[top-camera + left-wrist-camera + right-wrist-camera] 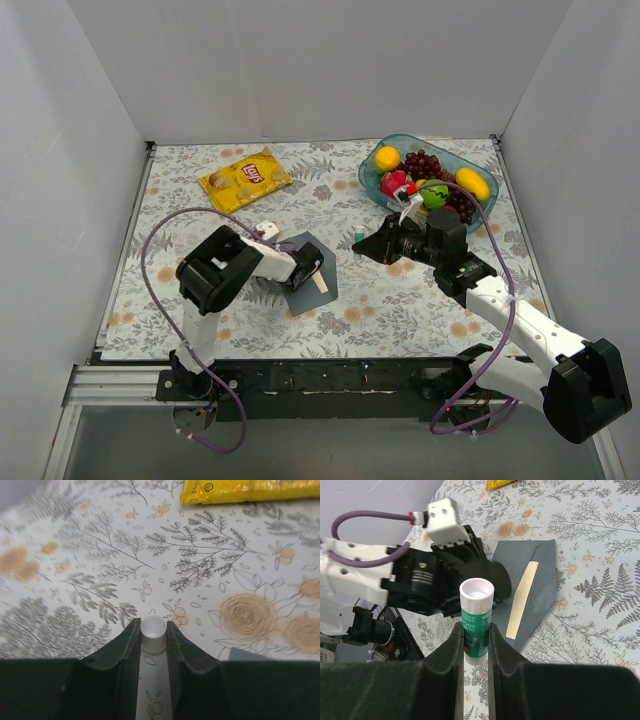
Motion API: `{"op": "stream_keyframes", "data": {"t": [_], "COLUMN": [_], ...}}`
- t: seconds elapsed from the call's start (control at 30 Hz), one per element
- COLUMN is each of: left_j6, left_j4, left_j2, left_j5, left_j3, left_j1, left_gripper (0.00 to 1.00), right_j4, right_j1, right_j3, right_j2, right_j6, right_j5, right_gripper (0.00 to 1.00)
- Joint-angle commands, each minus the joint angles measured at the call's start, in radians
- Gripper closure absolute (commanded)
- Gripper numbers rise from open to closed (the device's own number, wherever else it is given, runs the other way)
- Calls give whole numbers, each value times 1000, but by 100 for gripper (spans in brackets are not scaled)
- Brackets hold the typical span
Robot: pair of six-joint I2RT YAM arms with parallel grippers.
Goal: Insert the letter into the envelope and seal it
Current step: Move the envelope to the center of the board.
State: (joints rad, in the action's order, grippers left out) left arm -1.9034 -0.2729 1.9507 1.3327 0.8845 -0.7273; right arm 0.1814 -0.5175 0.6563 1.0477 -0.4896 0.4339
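Flat slate envelope (540, 565); right gripper (476, 630) clamps cylindrical green-labelled glue stick (476, 612); left gripper (152, 626) pinches round white cap (153, 636).

Bright, even diffuse light from above; top view sharp, soft short shadows beside the envelope (325, 262); right wrist view dark and blurred nearer than the envelope, crisp at it; mild sheen on crisp bag (250, 490) beyond it.
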Motion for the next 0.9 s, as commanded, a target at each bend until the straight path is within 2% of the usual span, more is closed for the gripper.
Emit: {"op": "stream_keyframes", "data": {"t": [0.0, 0.03, 0.07, 0.17, 0.33, 0.43, 0.57, 0.87], "left_j6": [-1225, -1322, -1336, -1410, -1447, -1439, -1439, -1257], "left_j4": [-989, -1082, -1110, -1106, -1086, -1060, -1109, -1108], "left_j2": [246, 275, 292, 263, 180, 123, 53, -136], "left_j5": [5, 16, 28, 33, 49, 57, 92, 105], "left_j3": [114, 128, 133, 79, -2, -22, 8, 123], "left_j1": [-44, -53, -64, -87, -96, -115, -121, -135], "left_gripper": [100, 100, 99, 99, 100, 100, 100, 100], "right_j4": [39, 43, 44, 49, 56, 59, 59, 52], "right_j1": [-1, -1, -1, -1, -1, -1, -1, -1], "right_j3": [-9, -11, -9, -7, -9, -7, -9, -4], "right_j2": [-15, -12, -11, -5, 8, 14, 17, 14], "right_j6": [11, 11, 11, 11, 3, -1, -3, -4], "right_j5": [25, 26, 29, 34, 42, 49, 48, 45], "right_gripper": [99, 99, 99, 99, 99, 99, 99, 99]}}
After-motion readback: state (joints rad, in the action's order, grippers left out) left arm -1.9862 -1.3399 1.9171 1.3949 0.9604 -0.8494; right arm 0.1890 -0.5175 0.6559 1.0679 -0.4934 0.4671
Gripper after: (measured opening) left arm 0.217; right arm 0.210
